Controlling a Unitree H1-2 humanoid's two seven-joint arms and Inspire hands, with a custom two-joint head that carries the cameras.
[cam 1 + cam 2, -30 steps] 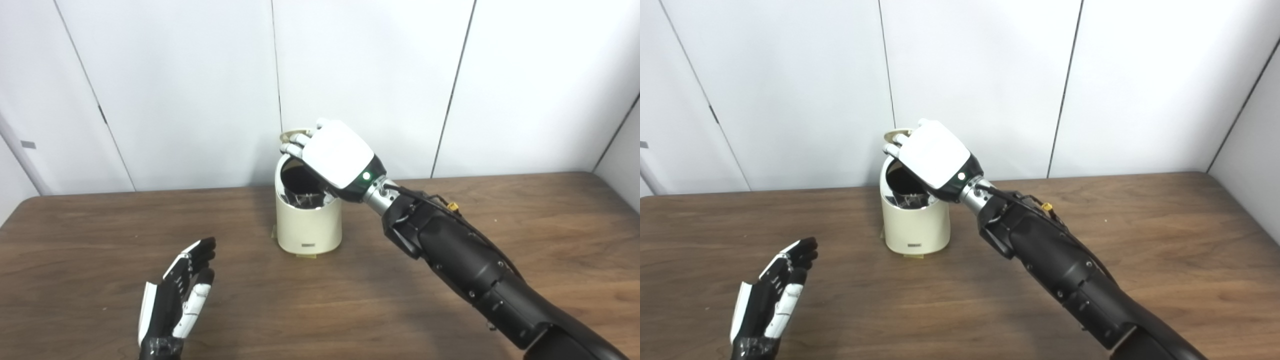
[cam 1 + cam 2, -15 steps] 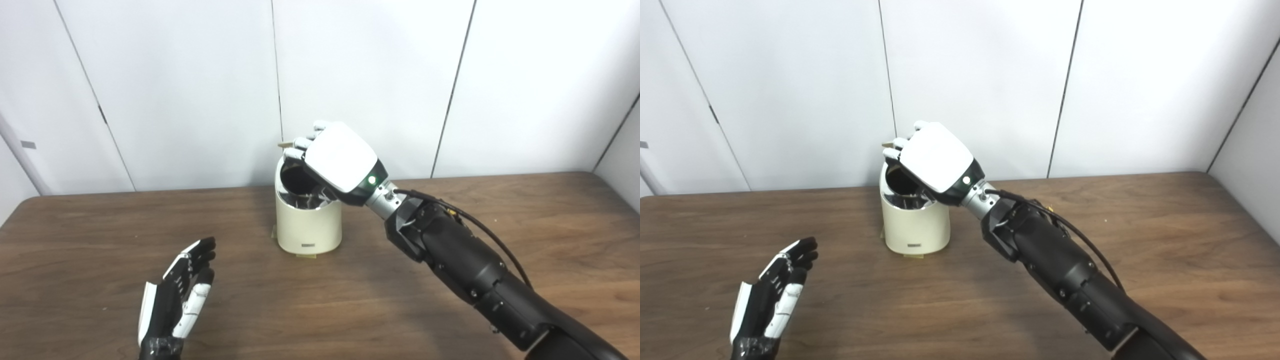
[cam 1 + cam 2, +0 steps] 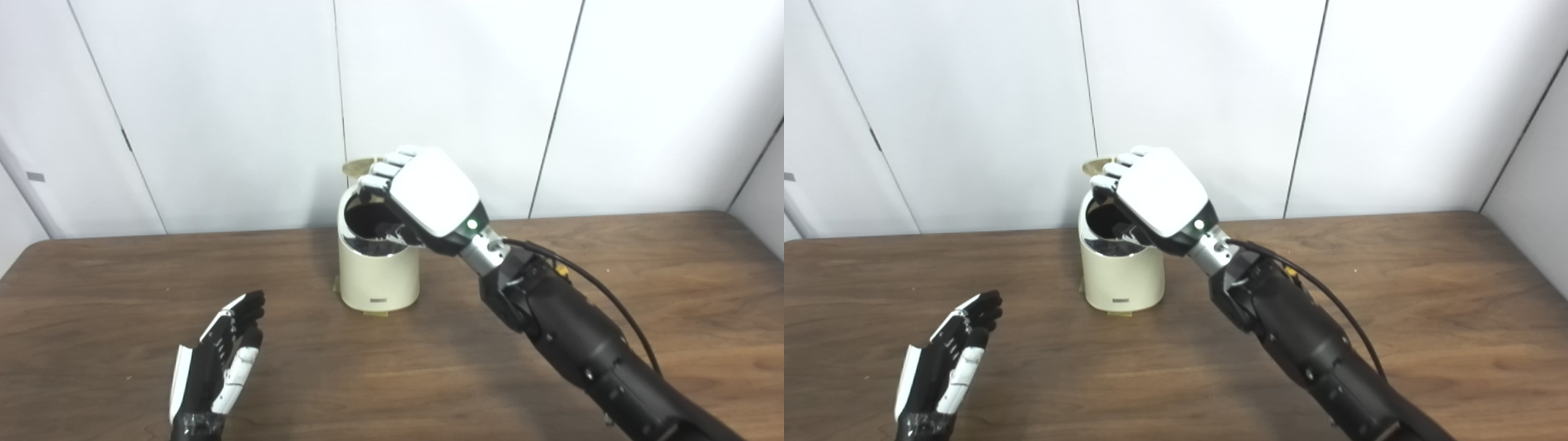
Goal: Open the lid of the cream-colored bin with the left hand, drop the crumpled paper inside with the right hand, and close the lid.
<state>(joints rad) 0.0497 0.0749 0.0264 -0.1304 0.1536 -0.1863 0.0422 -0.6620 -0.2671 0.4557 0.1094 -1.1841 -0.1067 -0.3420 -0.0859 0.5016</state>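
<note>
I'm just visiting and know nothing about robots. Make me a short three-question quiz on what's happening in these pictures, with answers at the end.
1. True or false: the lid of the cream-colored round bin is raised.
2. Which robot hand is over the bin's opening? A) left robot hand B) right robot hand
3. Fill in: the left robot hand waits with fingers apart above the brown wooden ____.

Key
1. True: the lid stands up behind the dark opening.
2. B: its curled fingers are over the rim; whether it holds anything is hidden.
3. table.
</note>
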